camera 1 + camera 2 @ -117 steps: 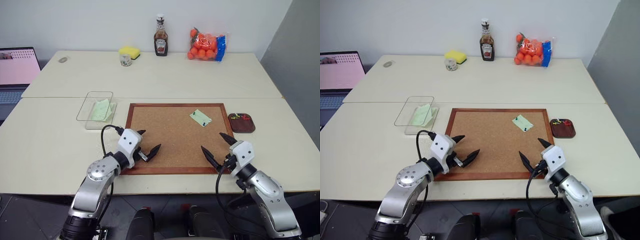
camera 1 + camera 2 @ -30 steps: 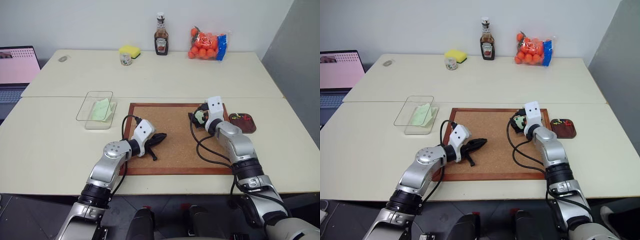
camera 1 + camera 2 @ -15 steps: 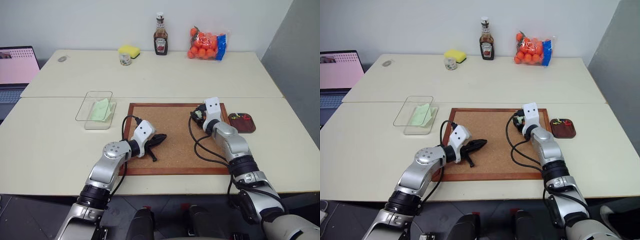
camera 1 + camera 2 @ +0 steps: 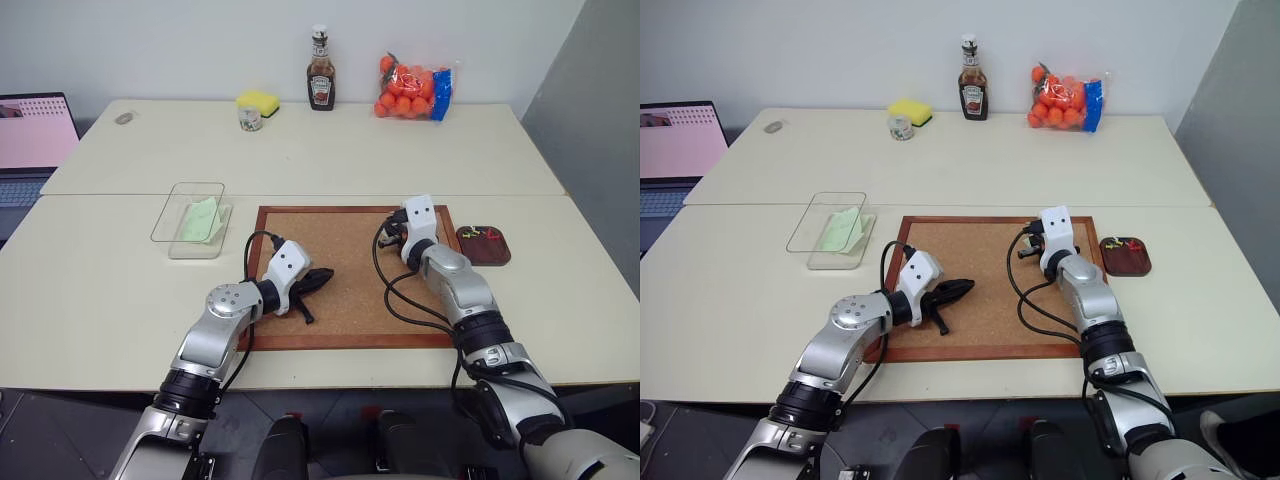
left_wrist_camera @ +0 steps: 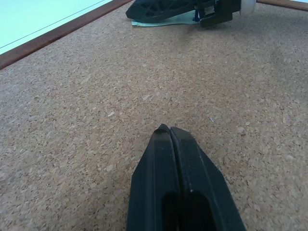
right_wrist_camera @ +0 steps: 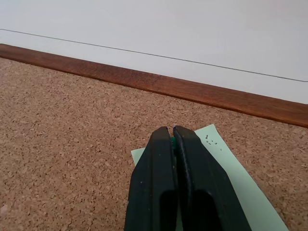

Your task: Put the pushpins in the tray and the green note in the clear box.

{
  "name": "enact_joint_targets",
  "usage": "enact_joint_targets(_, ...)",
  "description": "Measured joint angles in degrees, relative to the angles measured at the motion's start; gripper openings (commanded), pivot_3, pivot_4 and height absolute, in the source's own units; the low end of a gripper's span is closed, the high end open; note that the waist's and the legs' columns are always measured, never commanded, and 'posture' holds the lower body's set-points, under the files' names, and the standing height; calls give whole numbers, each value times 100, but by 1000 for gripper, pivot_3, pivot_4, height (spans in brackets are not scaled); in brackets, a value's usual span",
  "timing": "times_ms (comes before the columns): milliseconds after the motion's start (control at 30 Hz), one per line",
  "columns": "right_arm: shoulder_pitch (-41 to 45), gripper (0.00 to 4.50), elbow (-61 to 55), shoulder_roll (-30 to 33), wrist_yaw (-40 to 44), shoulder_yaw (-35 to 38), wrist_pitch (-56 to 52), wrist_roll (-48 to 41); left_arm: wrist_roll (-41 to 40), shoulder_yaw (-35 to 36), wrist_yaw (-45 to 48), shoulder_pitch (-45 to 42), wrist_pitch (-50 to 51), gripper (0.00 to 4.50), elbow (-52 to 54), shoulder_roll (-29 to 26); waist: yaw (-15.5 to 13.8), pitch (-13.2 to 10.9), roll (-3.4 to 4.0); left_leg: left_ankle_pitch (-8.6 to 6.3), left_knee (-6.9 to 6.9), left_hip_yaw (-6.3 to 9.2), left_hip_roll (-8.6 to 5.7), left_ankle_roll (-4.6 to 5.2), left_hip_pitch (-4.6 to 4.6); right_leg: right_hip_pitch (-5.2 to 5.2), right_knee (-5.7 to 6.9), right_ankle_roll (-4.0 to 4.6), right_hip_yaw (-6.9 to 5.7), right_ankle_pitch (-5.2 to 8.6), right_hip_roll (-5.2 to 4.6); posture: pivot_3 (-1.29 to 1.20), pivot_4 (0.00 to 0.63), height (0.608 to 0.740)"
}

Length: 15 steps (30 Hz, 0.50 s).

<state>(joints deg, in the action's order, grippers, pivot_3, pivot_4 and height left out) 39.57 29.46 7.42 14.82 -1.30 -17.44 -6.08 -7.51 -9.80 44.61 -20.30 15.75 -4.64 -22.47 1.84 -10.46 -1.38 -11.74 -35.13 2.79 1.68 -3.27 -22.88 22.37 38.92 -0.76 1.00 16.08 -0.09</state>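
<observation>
The right gripper [image 6: 173, 129] is pinched shut over the green note [image 6: 216, 161] near the corkboard's [image 4: 350, 300] far right corner, a bit of green between its tips, while the left gripper [image 5: 169, 131], also shut, rests over the corkboard's near left part.

Bright, even light with soft shadows; all views sharp.

On the corkboard [image 4: 340, 275], the green note [image 6: 240, 187] lies partly hidden under the right gripper [image 6: 173, 129], and its end is cut off by the picture's edge. A speck of green shows between the closed fingertips; whether it is a pushpin cannot be told. In the tray [image 4: 484, 247] beside the corkboard, the pushpins [image 4: 487, 235] are too small to count.
</observation>
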Motion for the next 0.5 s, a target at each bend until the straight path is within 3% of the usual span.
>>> enact_joint_targets(500, -245, 88, -1062, -125, -117, 278, -281, -234, 3, -71, 12, 8, -20, 0, 11, -23, -5, -2, 3, 0, 3, -1, 0, 0, -2, 2, -3, 0, 1, 0, -1, 0, 150, 740)
